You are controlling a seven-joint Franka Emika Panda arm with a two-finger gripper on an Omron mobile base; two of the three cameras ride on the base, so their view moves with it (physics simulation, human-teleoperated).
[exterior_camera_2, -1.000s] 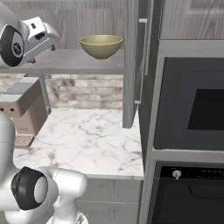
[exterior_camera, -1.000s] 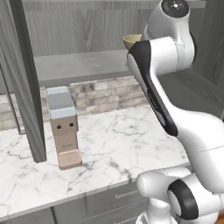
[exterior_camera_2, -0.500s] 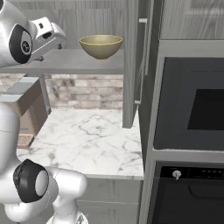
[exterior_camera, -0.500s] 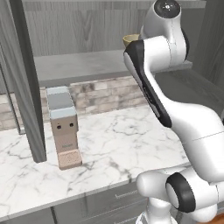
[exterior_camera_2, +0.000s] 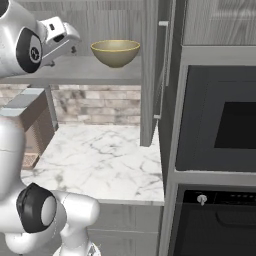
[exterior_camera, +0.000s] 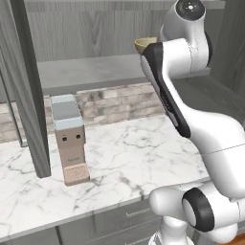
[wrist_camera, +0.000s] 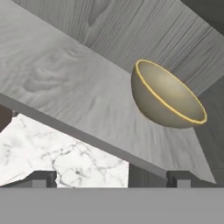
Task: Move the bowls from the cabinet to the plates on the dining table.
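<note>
Bowl (exterior_camera_2: 115, 52), pale yellow-olive, was seen upright on the cabinet (exterior_camera_2: 90, 72) shelf, w/ the hand (exterior_camera_2: 64, 41) just beside it, fingers apart, nothing held. Risk judged: rim could be knocked & bowl pushed back or tipped if approach was off-centre; marble desk (exterior_camera_2: 100, 157) lay below.

Grey cabinet shelf (exterior_camera_2: 85, 75) carries olive bowl (exterior_camera_2: 115, 52); marble counter (exterior_camera: 143, 158) carries coffee machine (exterior_camera: 69, 139).

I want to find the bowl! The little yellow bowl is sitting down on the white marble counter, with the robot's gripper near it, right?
Not quite. The small pale yellow-olive bowl sits up on the grey wood-grain cabinet shelf, above the white marble counter, as the right base view shows. The gripper is indeed near it.
</note>
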